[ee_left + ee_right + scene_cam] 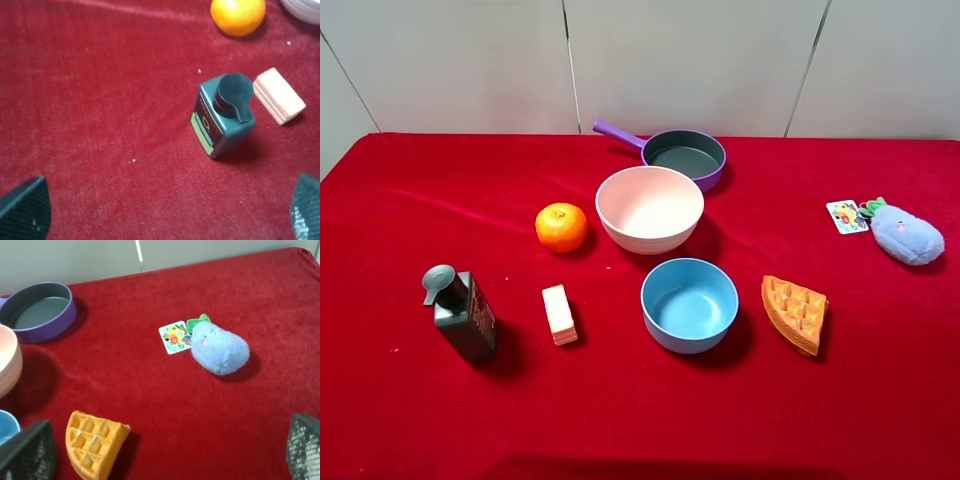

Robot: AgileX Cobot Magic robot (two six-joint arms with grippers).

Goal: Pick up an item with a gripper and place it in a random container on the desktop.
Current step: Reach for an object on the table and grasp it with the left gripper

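Standing upright just beside the small cream layered block [559, 314], the dark grey rectangular pump bottle [463, 318] sits ahead of, and apparently off-centre from, the nearer left black claw gripper [165, 220], whose fingers [25, 212] are spread wide and empty.

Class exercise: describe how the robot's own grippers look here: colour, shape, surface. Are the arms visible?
Only finger ends show. The left gripper has dark, teal-tinged fingers with rounded tips and a fine mesh texture. The right gripper has dark grey fingers with the same grid pattern. No arms, cables or markings appear in any view.
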